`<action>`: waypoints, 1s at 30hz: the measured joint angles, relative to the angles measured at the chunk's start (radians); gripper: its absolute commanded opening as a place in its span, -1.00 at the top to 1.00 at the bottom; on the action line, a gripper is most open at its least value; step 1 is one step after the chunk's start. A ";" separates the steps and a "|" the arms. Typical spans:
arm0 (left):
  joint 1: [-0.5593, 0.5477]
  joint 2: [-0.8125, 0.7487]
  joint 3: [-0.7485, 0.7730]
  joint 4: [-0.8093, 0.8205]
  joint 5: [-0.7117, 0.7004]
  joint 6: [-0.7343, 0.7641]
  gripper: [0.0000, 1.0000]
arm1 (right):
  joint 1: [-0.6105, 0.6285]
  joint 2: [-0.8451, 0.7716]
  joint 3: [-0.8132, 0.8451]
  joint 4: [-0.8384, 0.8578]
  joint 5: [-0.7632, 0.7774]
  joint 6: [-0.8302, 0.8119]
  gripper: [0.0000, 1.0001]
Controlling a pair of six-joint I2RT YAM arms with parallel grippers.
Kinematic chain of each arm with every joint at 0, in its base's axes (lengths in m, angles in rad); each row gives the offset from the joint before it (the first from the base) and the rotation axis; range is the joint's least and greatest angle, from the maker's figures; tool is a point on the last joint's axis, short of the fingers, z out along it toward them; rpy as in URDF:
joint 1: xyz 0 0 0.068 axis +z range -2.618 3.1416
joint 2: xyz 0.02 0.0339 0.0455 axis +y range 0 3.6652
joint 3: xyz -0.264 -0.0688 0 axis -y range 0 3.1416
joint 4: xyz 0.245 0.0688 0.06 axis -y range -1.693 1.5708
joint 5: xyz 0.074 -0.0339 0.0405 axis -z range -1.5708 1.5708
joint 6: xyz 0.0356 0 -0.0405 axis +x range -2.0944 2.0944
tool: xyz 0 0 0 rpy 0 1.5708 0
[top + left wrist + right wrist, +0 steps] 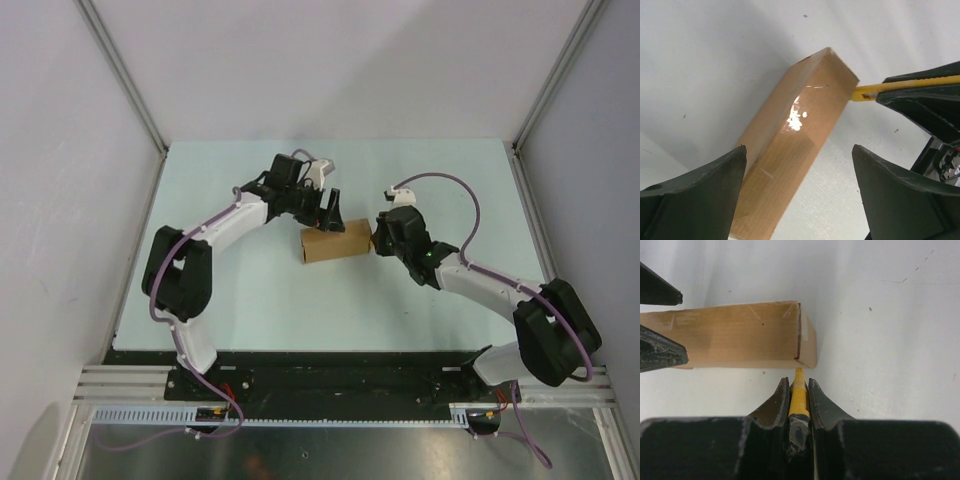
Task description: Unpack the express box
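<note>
The express box (335,243) is a brown cardboard box, taped shut, lying on the table mid-centre. It also shows in the left wrist view (795,135) and the right wrist view (730,335). My left gripper (328,210) is open just behind the box, its fingers (695,195) straddling the box's near end. My right gripper (378,238) is shut on a yellow-and-black utility knife (798,395). The knife tip (865,93) points at the box's right end and nearly touches it.
The pale table (260,310) is walled by white panels at the back and sides, with metal posts (545,95) at the corners. A black rail (340,375) runs along the near edge by the arm bases.
</note>
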 measured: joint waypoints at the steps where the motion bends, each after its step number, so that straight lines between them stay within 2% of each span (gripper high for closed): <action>1: -0.006 -0.013 0.000 -0.001 -0.002 0.012 -0.87 | 0.000 -0.006 -0.004 0.000 -0.005 0.003 1.00; 6: -0.081 -0.049 0.000 0.002 -0.068 0.091 -0.95 | 0.000 -0.063 -0.019 -0.015 -0.022 0.018 1.00; 14: -0.242 -0.023 0.006 0.005 -0.351 0.256 -0.99 | -0.027 -0.157 -0.028 -0.052 -0.038 0.043 1.00; 26: -0.249 0.006 0.006 0.025 -0.475 0.374 -0.98 | -0.097 -0.230 -0.055 -0.114 -0.075 0.069 1.00; 30: -0.249 0.012 0.006 0.029 -0.475 0.382 -0.79 | -0.105 -0.230 -0.057 -0.117 -0.093 0.078 1.00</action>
